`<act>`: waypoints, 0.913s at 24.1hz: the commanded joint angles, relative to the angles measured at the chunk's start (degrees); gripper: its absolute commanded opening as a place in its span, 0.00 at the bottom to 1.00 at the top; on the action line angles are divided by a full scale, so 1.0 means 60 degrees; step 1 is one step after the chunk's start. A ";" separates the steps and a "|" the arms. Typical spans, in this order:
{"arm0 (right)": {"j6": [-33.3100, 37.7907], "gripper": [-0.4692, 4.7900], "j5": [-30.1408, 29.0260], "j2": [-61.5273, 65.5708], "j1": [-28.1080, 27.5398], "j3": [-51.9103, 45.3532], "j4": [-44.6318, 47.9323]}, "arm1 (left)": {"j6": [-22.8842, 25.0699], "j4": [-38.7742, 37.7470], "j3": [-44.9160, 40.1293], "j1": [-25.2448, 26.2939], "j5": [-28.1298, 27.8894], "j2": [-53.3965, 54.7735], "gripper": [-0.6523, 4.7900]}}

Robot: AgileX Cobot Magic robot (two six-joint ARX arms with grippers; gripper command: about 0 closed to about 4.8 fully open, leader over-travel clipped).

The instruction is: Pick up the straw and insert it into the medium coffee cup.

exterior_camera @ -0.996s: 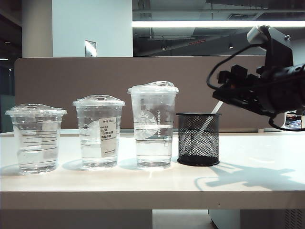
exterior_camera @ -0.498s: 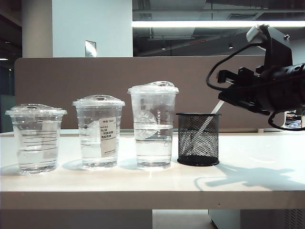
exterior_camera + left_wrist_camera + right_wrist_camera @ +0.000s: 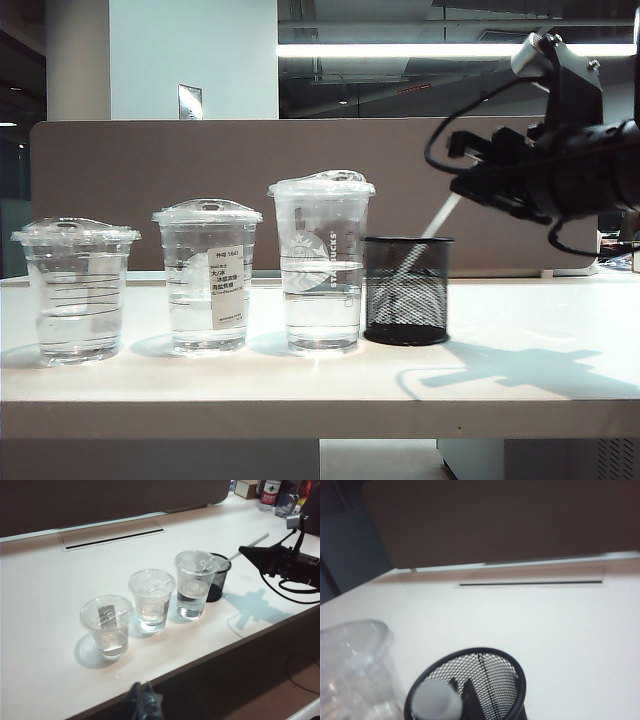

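Note:
The white straw [image 3: 441,216] leans out of a black mesh holder [image 3: 407,295] toward the upper right. My right gripper [image 3: 458,186] is shut on the straw above the holder's rim. In the right wrist view the straw's blurred upper end [image 3: 436,700] sits beside the closed right gripper [image 3: 461,687], over the holder [image 3: 512,677]. The medium coffee cup [image 3: 207,280], with a white label, is the middle one of three lidded clear cups. In the left wrist view my left gripper [image 3: 141,694] hangs shut and empty off the table's front edge, with the medium coffee cup [image 3: 151,600], the straw [image 3: 257,540] and the right gripper [image 3: 242,550] beyond it.
The tallest cup [image 3: 321,265] with a white logo stands just left of the holder. The shortest cup [image 3: 76,290] is at the far left. All three hold some water. A brown partition [image 3: 150,170] runs behind the white table [image 3: 300,390].
My right gripper has shut on the straw and risen slightly. The mesh holder has slid a little to the left. The cups have not moved.

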 commanded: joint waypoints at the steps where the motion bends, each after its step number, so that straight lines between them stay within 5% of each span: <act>1: -0.0244 0.11 -0.0091 -0.0372 0.0022 0.0324 -0.0087 | 0.0000 0.0120 0.0022 0.0007 0.0033 0.0015 0.11; 8: -0.1333 0.11 -0.0561 -0.1909 0.0015 0.1053 -0.2575 | 0.0004 0.0124 0.0022 0.0007 0.0029 0.0015 0.11; 13: -0.2805 0.11 -0.0994 -0.3923 0.0018 0.2674 -0.6346 | 0.0004 0.0120 0.0022 0.0004 0.0029 0.0015 0.11; 17: -0.2820 0.11 -0.2157 -0.4320 0.0168 0.4648 -0.8488 | 0.0004 0.0120 0.0022 0.0004 0.0029 0.0015 0.11; 22: -0.2823 0.11 -0.2153 -0.3829 0.1286 0.5963 -0.9792 | 0.0007 0.0120 0.0022 0.0004 0.0022 0.0015 0.11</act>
